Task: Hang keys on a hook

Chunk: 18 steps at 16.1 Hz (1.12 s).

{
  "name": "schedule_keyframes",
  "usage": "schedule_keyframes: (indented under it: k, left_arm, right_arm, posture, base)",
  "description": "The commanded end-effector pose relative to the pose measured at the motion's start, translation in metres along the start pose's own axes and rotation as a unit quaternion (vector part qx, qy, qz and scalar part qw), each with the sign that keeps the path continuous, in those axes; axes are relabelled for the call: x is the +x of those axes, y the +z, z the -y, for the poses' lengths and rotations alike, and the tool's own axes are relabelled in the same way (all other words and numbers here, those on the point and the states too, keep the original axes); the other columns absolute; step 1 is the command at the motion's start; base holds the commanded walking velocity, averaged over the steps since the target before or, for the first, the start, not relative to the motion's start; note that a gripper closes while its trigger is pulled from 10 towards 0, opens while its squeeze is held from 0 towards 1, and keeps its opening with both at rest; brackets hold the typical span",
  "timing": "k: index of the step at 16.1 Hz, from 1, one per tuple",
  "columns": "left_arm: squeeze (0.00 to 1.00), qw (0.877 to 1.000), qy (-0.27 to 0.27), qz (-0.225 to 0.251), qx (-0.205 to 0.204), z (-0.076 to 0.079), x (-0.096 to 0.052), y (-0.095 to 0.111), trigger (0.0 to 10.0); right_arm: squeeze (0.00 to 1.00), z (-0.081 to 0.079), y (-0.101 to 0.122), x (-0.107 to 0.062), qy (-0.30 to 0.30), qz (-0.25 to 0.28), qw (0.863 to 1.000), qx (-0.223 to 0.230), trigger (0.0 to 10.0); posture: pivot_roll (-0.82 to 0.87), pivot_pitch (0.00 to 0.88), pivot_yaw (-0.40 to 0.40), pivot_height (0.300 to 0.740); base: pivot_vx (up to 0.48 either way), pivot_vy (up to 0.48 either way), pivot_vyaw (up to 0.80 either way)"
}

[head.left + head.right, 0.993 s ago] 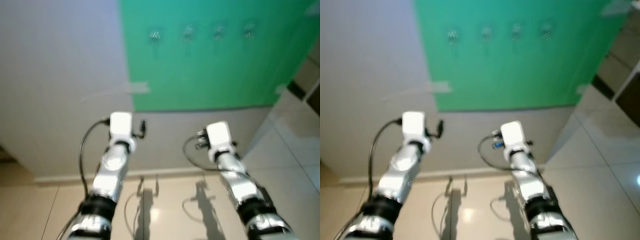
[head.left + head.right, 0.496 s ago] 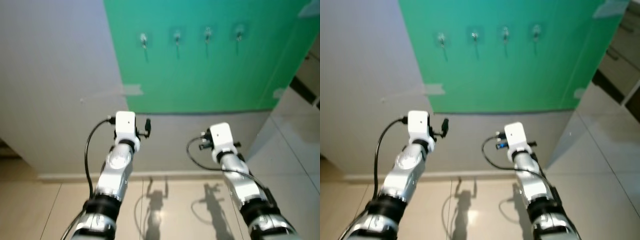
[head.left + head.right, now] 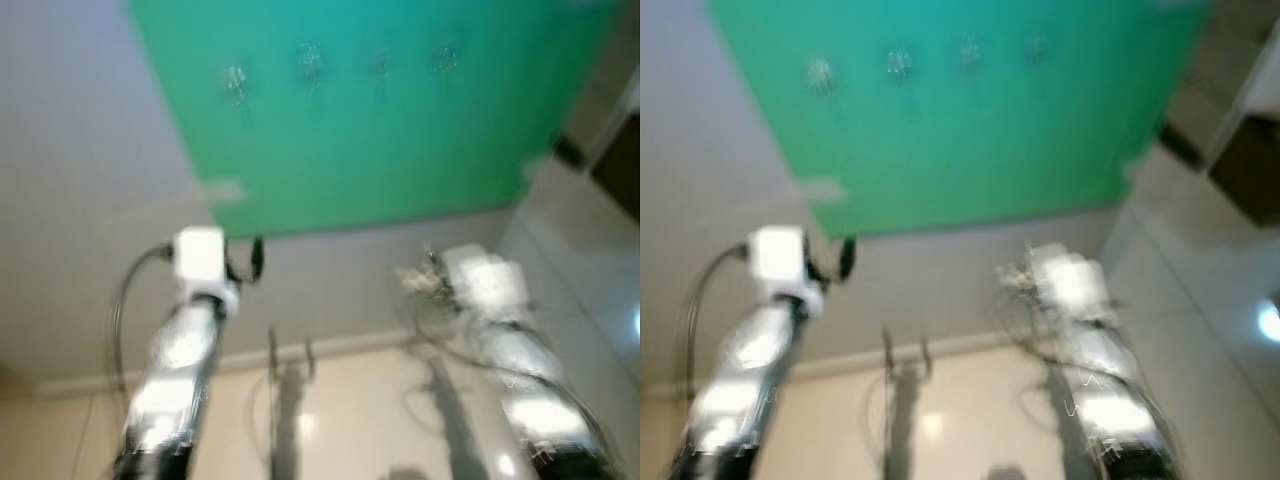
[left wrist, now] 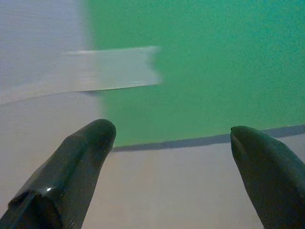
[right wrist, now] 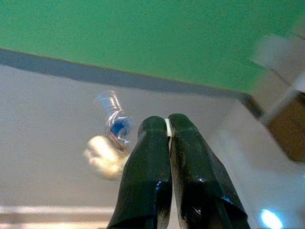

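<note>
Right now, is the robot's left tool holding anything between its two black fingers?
No. In the left wrist view, the left tool stands wide open, with just the green panel and grey wall visible between its fingers.

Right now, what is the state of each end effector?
Left end effector: open, empty.
Right end effector: shut on a thin white strap; keys dangle beside it.

You see the blurry blue-and-cream bunch of keys (image 5: 112, 138) dangling, with four small metal hooks (image 3: 236, 80) at twelve o'clock on green.
</note>
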<state>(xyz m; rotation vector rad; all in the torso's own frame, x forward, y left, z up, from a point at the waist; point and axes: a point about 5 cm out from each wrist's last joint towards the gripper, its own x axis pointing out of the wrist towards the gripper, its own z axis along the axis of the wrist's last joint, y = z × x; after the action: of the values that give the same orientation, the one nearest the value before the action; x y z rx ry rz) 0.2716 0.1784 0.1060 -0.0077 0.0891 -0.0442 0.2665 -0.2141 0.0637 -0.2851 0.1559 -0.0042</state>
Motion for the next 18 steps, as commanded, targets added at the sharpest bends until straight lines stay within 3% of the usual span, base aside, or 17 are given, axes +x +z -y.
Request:
schedule_keyframes:
  k: [1,3,4,6,10,18]
  left_arm:
    - [0.0,0.999,0.025,-0.023,-0.009,-0.018,-0.012,-0.003,10.0]
    - [0.0,0.999,0.028,-0.025,-0.037,-0.016,-0.016,0.0,10.0]
    - [0.0,0.998,0.014,-0.024,-0.058,-0.002,-0.013,0.005,10.0]
    - [0.0,0.997,0.01,-0.041,-0.061,0.005,-0.019,0.004,10.0]
    - [0.0,0.997,0.009,-0.046,-0.055,0.008,-0.019,0.01,10.0]
    - [0.0,0.997,0.027,-0.047,-0.057,0.007,-0.01,0.003,10.0]
  right_arm:
    - [0.0,-0.01,0.025,0.001,0.017,0.042,0.999,0.022,0.0]
    - [0.0,-0.004,0.031,-0.01,0.012,0.047,0.998,0.03,0.0]
    - [0.0,-0.006,0.035,-0.012,0.024,0.049,0.998,0.024,0.0]
    - [0.0,-0.011,0.038,-0.015,0.03,0.042,0.998,0.029,0.0]
    - [0.0,-0.023,0.041,-0.018,0.048,0.028,0.998,0.038,0.0]
    - [0.0,-0.028,0.043,-0.009,0.057,0.021,0.998,0.035,0.0]
  posture:
    - [-0.2,0.0,0.051,0.736]
    - [-0.21,0.0,0.049,0.736]
    - [-0.21,0.0,0.055,0.736]
    - [-0.21,0.0,0.064,0.736]
    - [-0.21,0.0,0.066,0.736]
    - [-0.21,0.0,0.032,0.736]
  base:
    - [0.0,0.0,0.0]
    - [0.0,0.0,0.0]
    - [0.0,0.0,0.0]
    - [0.0,0.0,0.0]
    - [0.0,0.0,0.0]
    - [0.0,0.0,0.0]
